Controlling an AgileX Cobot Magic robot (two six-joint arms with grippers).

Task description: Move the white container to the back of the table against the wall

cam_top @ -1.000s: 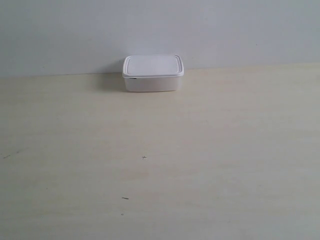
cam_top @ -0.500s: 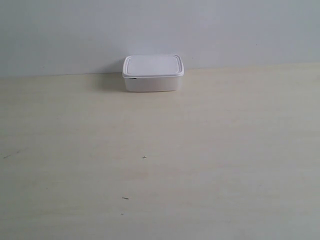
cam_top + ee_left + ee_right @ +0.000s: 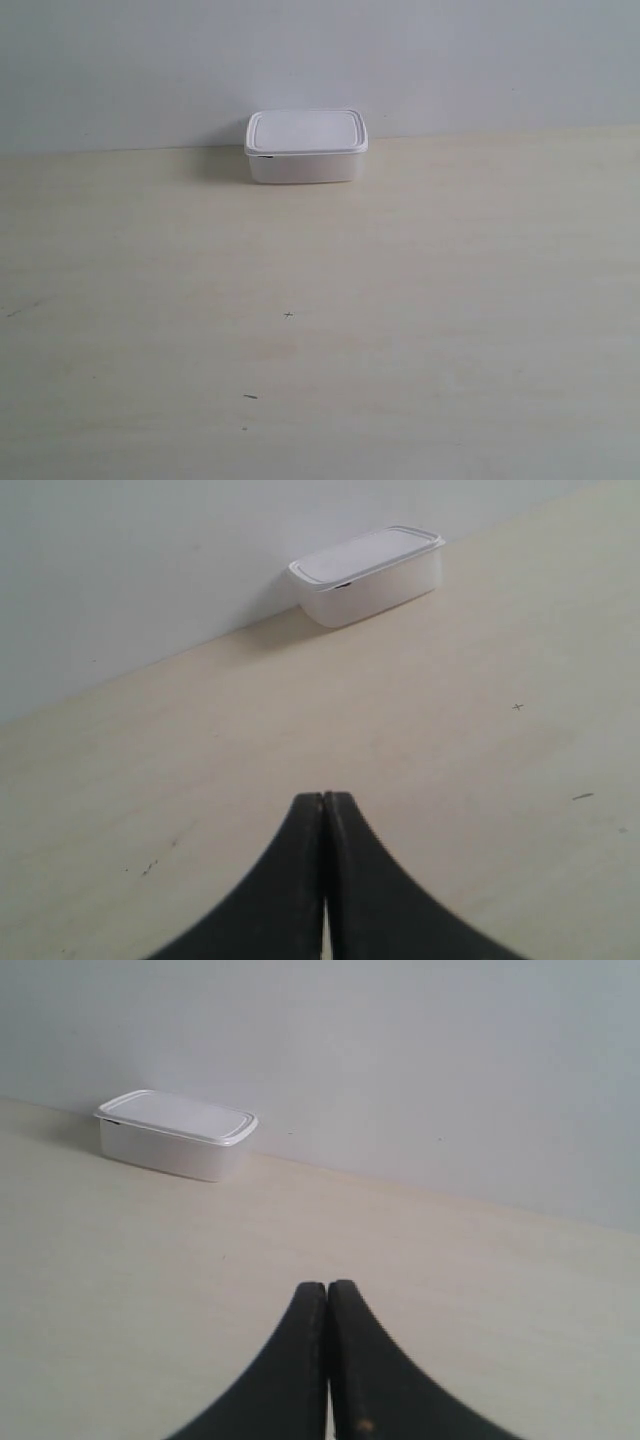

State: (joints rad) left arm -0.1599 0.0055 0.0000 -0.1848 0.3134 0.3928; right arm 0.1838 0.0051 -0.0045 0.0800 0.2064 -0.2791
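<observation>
A small white container [image 3: 305,145] with its flat lid on is sitting upright at the far edge of a pale wood-grain bench [image 3: 420,300], right where the bench is meeting a plain grey-white wall [image 3: 450,60]. Its long side is running along the wall. It is looking as if it is against the wall, though whether the back is truly touching cannot be told from these views.

No arm is showing in the exterior view. In the left wrist view, the left hand [image 3: 325,802] is hanging over bare bench with its two dark fingers pressed together, pinching nothing, well apart from the container. In the right wrist view, the right hand [image 3: 327,1288] is doing the same: fingers pressed together, gripping nothing, well apart from the container. A few tiny dark specks [image 3: 288,315] are lying on the bench between.

Judging by how things are lying, the task is looking finished, so the main danger is coming from any further move. A hand with pressed-together fingers travelling toward the box could be nudging it sideways or turning one corner off the wall, since a light plastic box is likely sliding easily on smooth wood. A push landing high could be tipping it or popping the lid. A hand dropping low could be scraping the bench.
</observation>
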